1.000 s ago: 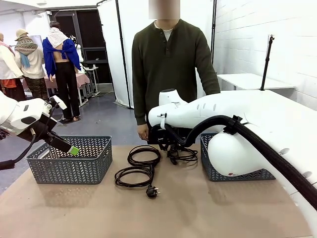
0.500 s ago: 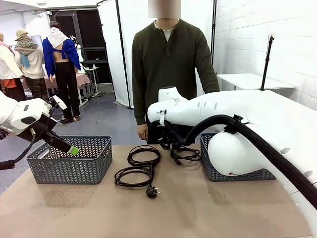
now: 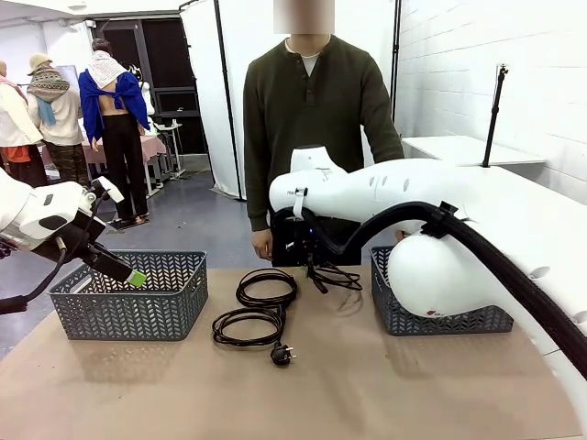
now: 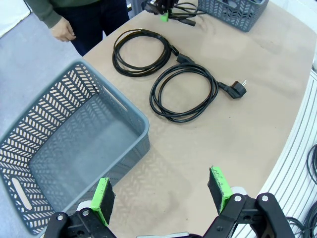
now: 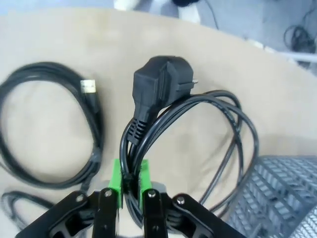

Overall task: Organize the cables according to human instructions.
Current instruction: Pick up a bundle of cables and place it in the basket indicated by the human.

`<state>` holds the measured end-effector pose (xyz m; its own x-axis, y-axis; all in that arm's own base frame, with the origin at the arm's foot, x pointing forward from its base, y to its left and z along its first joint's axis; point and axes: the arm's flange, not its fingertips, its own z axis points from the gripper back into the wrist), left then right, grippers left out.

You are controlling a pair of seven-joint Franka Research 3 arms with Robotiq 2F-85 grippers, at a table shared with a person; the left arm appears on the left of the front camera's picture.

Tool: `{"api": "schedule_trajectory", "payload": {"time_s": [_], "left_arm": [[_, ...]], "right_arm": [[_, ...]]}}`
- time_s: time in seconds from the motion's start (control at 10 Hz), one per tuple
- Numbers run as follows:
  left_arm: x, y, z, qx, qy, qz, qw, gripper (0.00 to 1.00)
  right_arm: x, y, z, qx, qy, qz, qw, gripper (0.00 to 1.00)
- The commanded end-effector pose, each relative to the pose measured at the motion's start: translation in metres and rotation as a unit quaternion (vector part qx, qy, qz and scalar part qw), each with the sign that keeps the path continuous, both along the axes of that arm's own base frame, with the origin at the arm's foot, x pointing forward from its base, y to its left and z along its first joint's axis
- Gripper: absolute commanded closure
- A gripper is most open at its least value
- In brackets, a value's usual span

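Now the right gripper [image 5: 130, 176] is clamped on strands of one cable [image 5: 198, 106], just beside the right-hand basket [image 5: 277, 198]; loose loops may catch its rim or slip out. The left gripper [image 4: 161, 193], far from it, is spread empty

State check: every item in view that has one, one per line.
right claw, shut on held cable.
held cable, coiled, hanging just off the table.
left claw, open, by left basket.
left basket, empty.
plug cable, coiled, flat on table.
far cable, coiled, flat on table.
right basket, contents hidden.
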<state>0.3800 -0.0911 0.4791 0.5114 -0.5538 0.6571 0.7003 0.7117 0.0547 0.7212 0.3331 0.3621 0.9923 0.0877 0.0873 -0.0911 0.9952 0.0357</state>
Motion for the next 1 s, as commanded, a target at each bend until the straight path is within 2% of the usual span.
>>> {"api": "schedule_trajectory", "payload": {"time_s": [0.0, 0.2, 0.5, 0.6, 0.8, 0.9], "left_arm": [[0.001, 0.001, -0.001, -0.007, 0.005, 0.005, 1.0, 0.0], [0.001, 0.001, -0.001, -0.007, 0.005, 0.005, 1.0, 0.0], [0.001, 0.001, -0.001, -0.007, 0.005, 0.005, 1.0, 0.0], [0.001, 0.001, -0.001, -0.007, 0.005, 0.005, 1.0, 0.0], [0.001, 0.001, -0.001, -0.007, 0.005, 0.005, 1.0, 0.0], [0.001, 0.001, -0.001, -0.007, 0.005, 0.005, 1.0, 0.0]], "right_arm": [[-0.02, -0.006, 0.031, 0.03, 0.011, 0.074, 0.997, 1.0], [-0.048, -0.01, 0.061, 0.018, -0.009, 0.169, 0.985, 1.0], [-0.097, -0.038, 0.099, -0.033, -0.062, 0.348, 0.935, 1.0], [-0.107, -0.051, 0.106, -0.039, -0.062, 0.391, 0.917, 1.0], [-0.123, -0.086, 0.12, -0.017, -0.039, 0.495, 0.868, 1.0], [-0.125, -0.096, 0.124, 0.0, -0.023, 0.515, 0.857, 1.0]]}}
